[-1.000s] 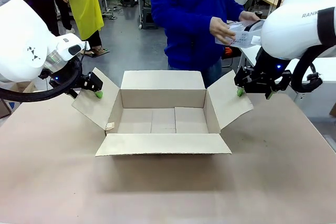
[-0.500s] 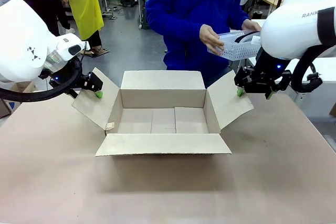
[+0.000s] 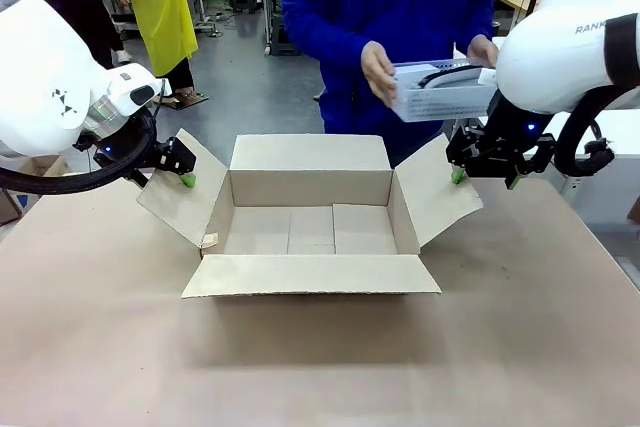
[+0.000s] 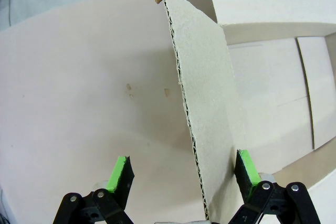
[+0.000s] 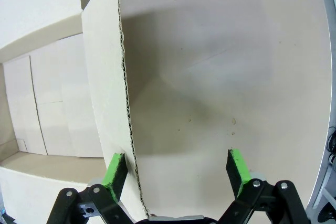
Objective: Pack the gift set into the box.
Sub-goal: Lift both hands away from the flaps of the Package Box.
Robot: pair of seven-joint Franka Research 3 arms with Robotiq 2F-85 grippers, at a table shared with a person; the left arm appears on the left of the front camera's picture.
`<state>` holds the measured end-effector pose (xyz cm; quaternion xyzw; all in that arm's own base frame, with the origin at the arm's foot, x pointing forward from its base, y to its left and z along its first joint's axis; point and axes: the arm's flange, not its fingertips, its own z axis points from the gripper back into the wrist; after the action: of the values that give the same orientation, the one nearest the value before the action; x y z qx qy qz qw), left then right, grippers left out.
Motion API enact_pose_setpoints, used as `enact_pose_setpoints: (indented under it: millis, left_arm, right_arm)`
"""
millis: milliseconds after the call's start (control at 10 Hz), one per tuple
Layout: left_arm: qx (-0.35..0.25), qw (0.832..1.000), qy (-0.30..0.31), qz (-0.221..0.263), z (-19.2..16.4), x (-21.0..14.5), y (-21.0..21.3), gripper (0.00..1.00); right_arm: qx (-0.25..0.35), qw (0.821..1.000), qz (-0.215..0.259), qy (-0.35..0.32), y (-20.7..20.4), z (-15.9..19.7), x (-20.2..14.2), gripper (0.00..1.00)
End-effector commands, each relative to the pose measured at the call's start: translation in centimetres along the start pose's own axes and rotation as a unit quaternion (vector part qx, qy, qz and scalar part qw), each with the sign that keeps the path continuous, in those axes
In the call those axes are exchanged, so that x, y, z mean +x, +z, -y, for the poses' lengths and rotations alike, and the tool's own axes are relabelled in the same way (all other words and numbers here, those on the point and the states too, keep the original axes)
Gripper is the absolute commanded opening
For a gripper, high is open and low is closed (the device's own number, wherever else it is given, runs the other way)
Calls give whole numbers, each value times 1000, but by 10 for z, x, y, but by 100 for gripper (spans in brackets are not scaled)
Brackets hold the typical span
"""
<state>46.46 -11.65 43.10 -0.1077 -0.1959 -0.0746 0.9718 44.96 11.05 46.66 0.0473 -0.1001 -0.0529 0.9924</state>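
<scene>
The plain brown corrugated cardboard box point(image 3: 310, 185) sits mid-worktop point(image 3: 300, 367), all four flaps spread outward. At its 10 o'clock the left end effector point(image 4: 182, 163) straddles the side flap point(image 3: 178, 199), jaws wide apart, the flap's edge lying close beside one green pad point(image 4: 247, 166). At 2 o'clock the right end effector point(image 5: 176, 161) likewise gapes astride the opposite flap point(image 3: 442, 192). At 1 o'clock, beyond the box, a person point(image 3: 400, 7) in a blue top holds the pale grey-blue rectangular gift set point(image 3: 440, 95) in both hands point(image 3: 378, 72).
</scene>
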Motion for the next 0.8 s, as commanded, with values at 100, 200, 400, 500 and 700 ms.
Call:
enact_pose_setpoints:
  millis: [100, 200, 400, 500, 700]
  left_arm:
    - [6, 1000, 5, -2, 2, -2, 1, 100]
    - [6, 1000, 5, -2, 2, -2, 1, 100]
    - [6, 1000, 5, -2, 2, -2, 1, 100]
    - [6, 1000, 5, -2, 2, -2, 1, 100]
    - [6, 1000, 5, -2, 2, -2, 1, 100]
  right_arm:
    - [-13, 1000, 0, -8, 2, -2, 3, 100]
    - [-13, 1000, 0, -8, 2, -2, 3, 100]
    - [-13, 1000, 0, -8, 2, -2, 3, 100]
    - [-13, 1000, 0, -8, 2, -2, 3, 100]
    - [-13, 1000, 0, -8, 2, -2, 3, 100]
